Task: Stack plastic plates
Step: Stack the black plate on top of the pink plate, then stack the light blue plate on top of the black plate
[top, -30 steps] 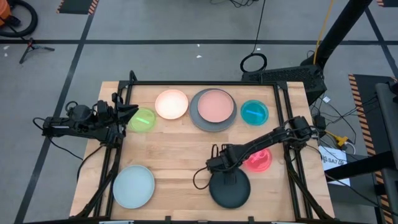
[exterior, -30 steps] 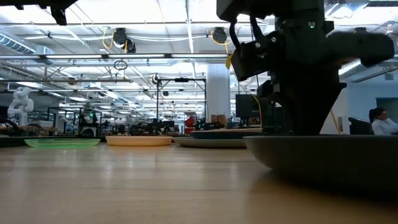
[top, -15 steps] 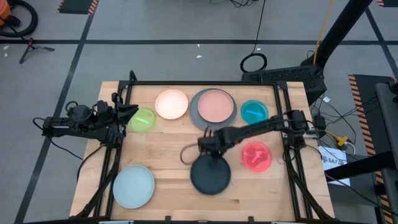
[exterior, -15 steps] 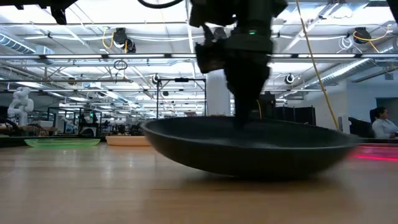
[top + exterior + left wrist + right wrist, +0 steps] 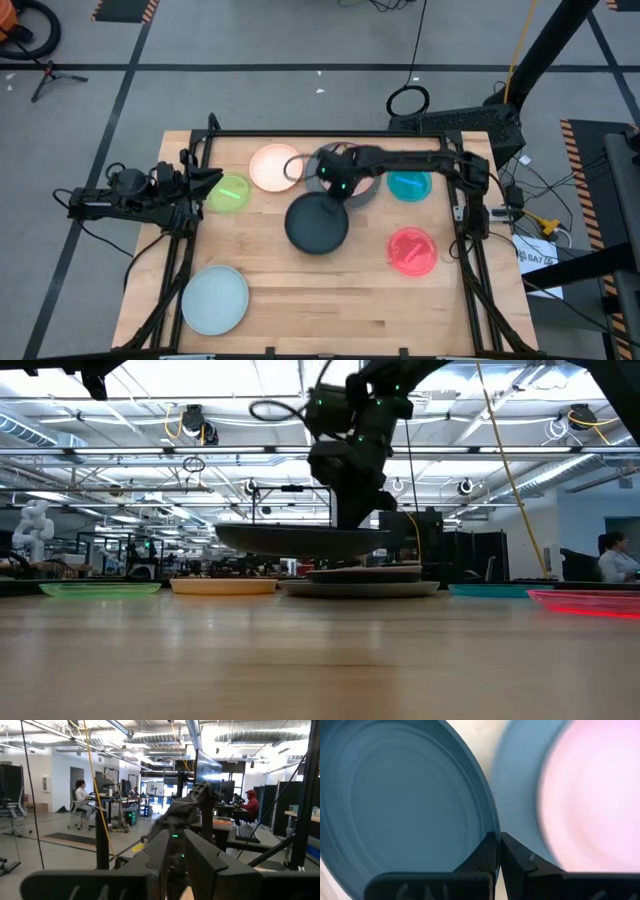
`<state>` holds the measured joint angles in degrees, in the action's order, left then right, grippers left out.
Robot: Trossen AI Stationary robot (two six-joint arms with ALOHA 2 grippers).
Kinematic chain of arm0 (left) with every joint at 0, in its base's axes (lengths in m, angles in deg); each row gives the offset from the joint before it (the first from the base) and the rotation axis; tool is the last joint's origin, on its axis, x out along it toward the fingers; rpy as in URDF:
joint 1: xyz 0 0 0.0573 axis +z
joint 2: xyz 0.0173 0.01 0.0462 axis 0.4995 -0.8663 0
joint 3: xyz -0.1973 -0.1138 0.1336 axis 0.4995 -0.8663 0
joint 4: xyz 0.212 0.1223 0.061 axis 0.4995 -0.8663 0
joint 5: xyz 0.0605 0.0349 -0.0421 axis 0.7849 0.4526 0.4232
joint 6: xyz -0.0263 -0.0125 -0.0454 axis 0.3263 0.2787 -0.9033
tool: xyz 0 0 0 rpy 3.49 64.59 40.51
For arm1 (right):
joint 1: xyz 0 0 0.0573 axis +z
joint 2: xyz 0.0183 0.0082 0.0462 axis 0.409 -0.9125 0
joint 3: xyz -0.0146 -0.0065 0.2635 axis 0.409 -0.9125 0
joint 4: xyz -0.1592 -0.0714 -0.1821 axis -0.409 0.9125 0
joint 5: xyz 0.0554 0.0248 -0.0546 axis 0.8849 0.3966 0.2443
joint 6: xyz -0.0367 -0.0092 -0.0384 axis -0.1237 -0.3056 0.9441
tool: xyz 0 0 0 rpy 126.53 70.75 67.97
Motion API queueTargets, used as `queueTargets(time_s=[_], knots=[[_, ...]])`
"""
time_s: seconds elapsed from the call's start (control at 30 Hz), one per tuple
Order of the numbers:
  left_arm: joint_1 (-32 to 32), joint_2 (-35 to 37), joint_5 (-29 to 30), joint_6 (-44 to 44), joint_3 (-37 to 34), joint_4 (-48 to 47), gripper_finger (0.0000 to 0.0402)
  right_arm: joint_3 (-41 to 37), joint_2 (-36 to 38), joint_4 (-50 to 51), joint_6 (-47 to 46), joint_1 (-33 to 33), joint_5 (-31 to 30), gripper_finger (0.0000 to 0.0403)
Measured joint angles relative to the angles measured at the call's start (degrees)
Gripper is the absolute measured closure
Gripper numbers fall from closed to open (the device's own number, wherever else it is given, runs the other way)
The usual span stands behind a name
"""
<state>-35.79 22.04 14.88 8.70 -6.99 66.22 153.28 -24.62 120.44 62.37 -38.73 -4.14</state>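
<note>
My right gripper (image 5: 335,190) is shut on a dark navy plate (image 5: 317,222), which hangs in the air over the table's middle, just near-left of the pink plate (image 5: 347,170) lying in the large grey plate (image 5: 318,186). The low view shows the navy plate (image 5: 300,540) above the table. Resting flat on the wood are the cream plate (image 5: 275,167), green plate (image 5: 229,192), teal plate (image 5: 409,181), red plate (image 5: 412,250) and pale blue plate (image 5: 214,298). My left gripper (image 5: 205,180) waits slightly open at the table's left edge, beside the green plate. My right gripper pinches the navy plate's rim (image 5: 491,831) between its two fingers (image 5: 520,865), on the side of the plate nearest the grey plate. The fingers come from above, pointing down. The plate is lifted clear of the table and hangs roughly level, reaching toward the near-left.
A black frame (image 5: 330,134) runs along the table's far edge and down both sides. Bare wood lies in the table's near middle (image 5: 320,300). Beyond the table is a workshop hall, with a person (image 5: 612,556) seated far off.
My right gripper has travelled from the table's near right part toward the far edge and leftward, staying shut on the navy plate. The plate, low by the table a second ago, is now lifted clear and sits beside the grey and pink plates.
</note>
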Motion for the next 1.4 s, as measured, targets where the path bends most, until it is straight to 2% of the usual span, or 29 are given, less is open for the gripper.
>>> queueTargets(time_s=[0.2,0.87,0.93,1.07,1.4], knots=[[0.00,0.00,0.02,0.05,0.00,-0.11,0.0339,0.00,0.00,1.24,2.99,-7.88,4.82,0.0398],[0.00,0.00,0.04,1.64,0.00,-0.90,0.0339,0.00,0.42,7.53,8.55,-27.31,4.36,0.0396],[0.01,0.00,0.04,1.68,0.00,-0.92,0.0339,0.00,0.42,7.51,8.30,-28.31,3.85,0.0389],[0.00,0.00,0.04,2.44,0.00,-0.90,0.0339,0.00,0.42,7.70,7.40,-28.56,-1.60,0.0371],[0.02,0.00,0.04,2.69,0.00,-0.90,0.0339,0.00,0.44,7.89,6.46,-28.03,-1.52,0.0313]])
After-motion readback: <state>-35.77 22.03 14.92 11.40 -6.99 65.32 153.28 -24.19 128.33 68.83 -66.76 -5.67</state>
